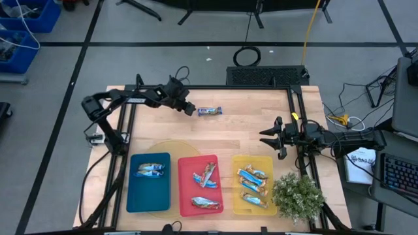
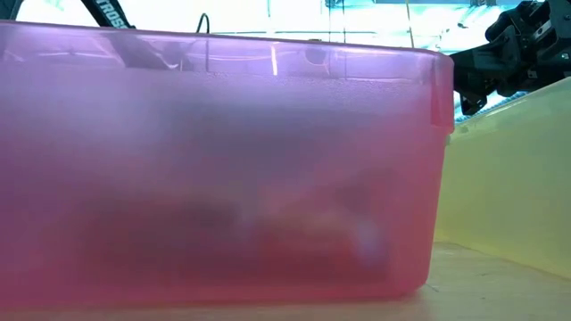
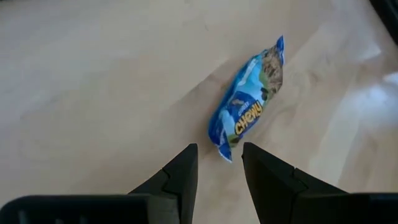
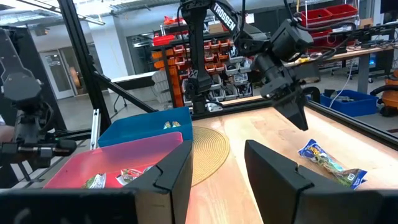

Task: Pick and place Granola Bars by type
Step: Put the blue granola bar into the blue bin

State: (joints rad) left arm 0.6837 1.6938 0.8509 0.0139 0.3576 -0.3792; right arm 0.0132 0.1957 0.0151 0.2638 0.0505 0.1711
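One loose granola bar (image 1: 209,111) lies flat on the bare worktop (image 1: 248,134) at the far side, well apart from the blue tray (image 1: 149,192), red tray (image 1: 185,186) and yellow tray (image 1: 236,186) that hold the other bars, and the left gripper (image 1: 190,109) hangs just beside its near end with its fingers parted and empty. To take it cleanly, I judge the gripper should move forward until the fingers straddle the wrapper's narrow width at mid-length, not the crimped end, then drop low before closing, since the shiny wrapper could slip. The right gripper (image 1: 269,139) waits near the yellow tray, fingers apart.
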